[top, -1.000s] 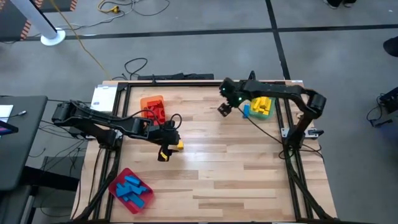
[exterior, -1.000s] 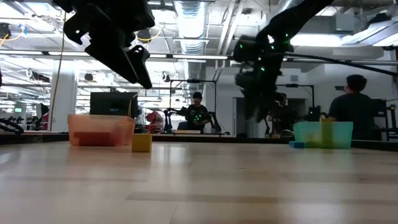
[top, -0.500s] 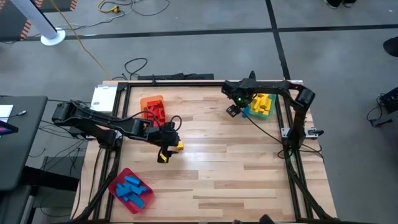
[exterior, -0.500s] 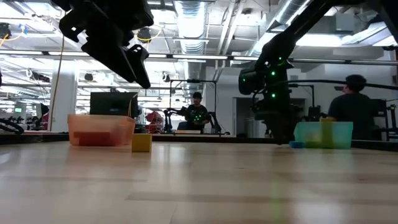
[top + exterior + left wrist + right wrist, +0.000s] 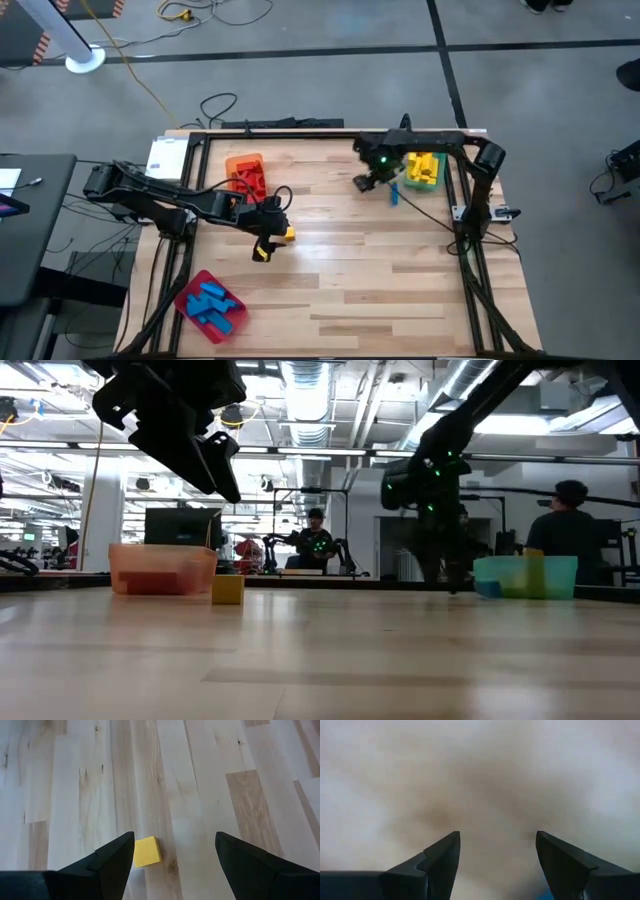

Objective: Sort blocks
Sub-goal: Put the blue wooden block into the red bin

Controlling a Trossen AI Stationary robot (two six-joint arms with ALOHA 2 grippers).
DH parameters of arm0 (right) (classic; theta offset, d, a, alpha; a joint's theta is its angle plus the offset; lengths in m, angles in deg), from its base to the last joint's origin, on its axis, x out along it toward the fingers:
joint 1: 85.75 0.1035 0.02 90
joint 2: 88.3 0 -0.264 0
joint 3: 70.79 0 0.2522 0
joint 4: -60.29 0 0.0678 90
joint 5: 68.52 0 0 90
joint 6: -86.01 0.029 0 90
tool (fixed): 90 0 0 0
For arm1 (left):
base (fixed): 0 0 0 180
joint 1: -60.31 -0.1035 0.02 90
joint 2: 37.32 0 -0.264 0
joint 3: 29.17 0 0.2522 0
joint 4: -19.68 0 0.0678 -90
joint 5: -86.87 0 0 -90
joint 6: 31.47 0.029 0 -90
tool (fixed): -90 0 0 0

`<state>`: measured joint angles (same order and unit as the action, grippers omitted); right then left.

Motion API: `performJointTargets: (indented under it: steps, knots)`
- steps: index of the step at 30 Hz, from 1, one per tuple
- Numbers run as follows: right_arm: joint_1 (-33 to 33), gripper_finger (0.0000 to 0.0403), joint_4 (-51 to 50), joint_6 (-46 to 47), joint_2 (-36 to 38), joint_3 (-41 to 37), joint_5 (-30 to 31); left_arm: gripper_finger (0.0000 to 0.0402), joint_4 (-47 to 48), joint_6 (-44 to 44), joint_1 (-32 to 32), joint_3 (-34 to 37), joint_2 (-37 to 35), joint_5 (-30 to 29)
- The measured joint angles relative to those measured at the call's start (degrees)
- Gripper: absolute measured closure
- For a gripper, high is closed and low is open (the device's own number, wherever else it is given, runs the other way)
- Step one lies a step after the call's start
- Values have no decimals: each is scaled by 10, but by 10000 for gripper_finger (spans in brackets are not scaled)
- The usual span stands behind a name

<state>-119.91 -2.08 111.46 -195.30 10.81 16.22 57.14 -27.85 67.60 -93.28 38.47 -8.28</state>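
Blocks, as we count them: one yellow block on bare wood toward the table's left edge, one blue block just outside the green tray near the far right corner, more in the orange tray and red tray. We find the left gripper spread wide over the yellow block, empty. We find the right gripper spread wide near the blue block, empty.

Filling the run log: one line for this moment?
left gripper open above yellow block | right gripper open near blue block
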Motion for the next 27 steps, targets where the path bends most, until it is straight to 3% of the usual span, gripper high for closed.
performJointTargets:
  steps: [4,11,18,27]
  knots:
    - [64,127,49,-11,8,1,-85,127,0,8,0,0,0,0]
    - [118,127,-72,18,49,18,79,127,-1,10,0,0,0,0]
    - [172,127,-161,78,85,-7,132,127,5,4,0,0,1,0]
    - [190,127,-132,168,144,-114,138,127,0,6,1,0,2,0]
